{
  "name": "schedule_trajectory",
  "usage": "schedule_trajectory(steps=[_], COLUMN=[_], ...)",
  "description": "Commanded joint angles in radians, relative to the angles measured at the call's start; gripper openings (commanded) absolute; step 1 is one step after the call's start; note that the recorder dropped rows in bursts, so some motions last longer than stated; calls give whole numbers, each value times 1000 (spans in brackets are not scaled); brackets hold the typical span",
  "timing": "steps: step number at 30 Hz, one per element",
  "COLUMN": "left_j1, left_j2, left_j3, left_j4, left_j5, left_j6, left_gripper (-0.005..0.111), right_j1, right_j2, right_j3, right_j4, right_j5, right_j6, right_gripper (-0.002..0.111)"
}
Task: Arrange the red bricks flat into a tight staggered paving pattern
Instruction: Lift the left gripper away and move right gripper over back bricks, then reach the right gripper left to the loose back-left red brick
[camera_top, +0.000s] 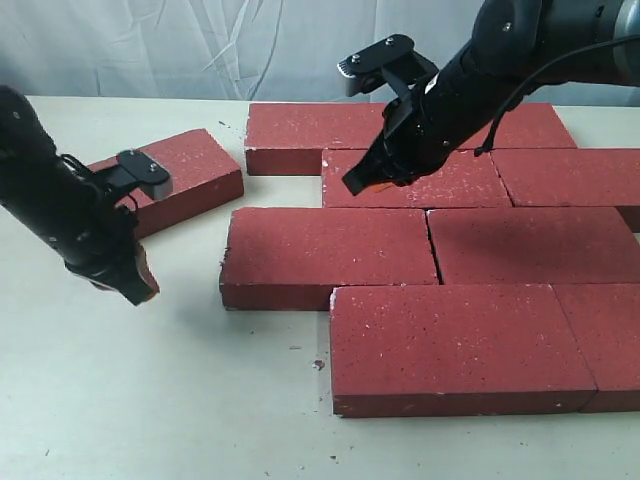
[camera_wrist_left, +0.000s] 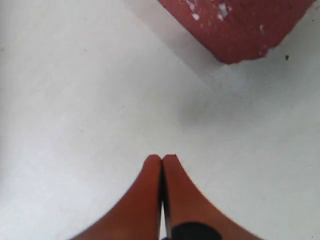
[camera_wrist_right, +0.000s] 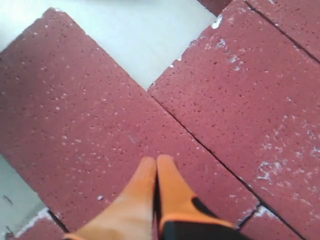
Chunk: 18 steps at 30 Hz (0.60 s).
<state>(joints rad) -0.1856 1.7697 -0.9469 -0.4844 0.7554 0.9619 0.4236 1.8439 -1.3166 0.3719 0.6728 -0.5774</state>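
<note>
Red bricks (camera_top: 330, 255) lie staggered (1 stray brick (camera_top: 195, 170) sits askew).

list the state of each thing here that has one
left gripper: jaws shut, empty, over bare table
right gripper: jaws shut, empty, over the paved bricks
loose brick: lying flat, angled, apart from the pattern
paved bricks: lying flat in staggered rows, seams close
</note>
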Motion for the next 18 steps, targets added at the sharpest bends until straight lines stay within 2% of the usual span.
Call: schedule_trajectory(steps=[1, 6, 11, 14, 16, 18], left_j1=[76, 224, 406, 513, 557, 566], left_j2=[-101, -159, -151, -150, -150, -150], left_j3=[2, 2, 5, 49, 60, 60], left_j4=[-13, -67, -92, -106, -166, -175], left_j5=[-43, -94, -127, -241, -281, -281], left_j6=[-6, -6, -6, -6, -6, -6], left_gripper=[0, 0, 0, 0, 0, 0], right_j1=[8, 44, 77, 77, 77, 77], right_j2=[-2, -2, -2, 21, 75, 158], right_j3=[6, 6, -36, -155, -271, -409], right_j4=[139, 162, 162, 162, 155, 111], right_j5=[12, -76, -363, -301, -166, -25], right_j6=[-48, -189, -196, -196, -174, -108], right_gripper=[-1, -1, -1, -1, -1, -1])
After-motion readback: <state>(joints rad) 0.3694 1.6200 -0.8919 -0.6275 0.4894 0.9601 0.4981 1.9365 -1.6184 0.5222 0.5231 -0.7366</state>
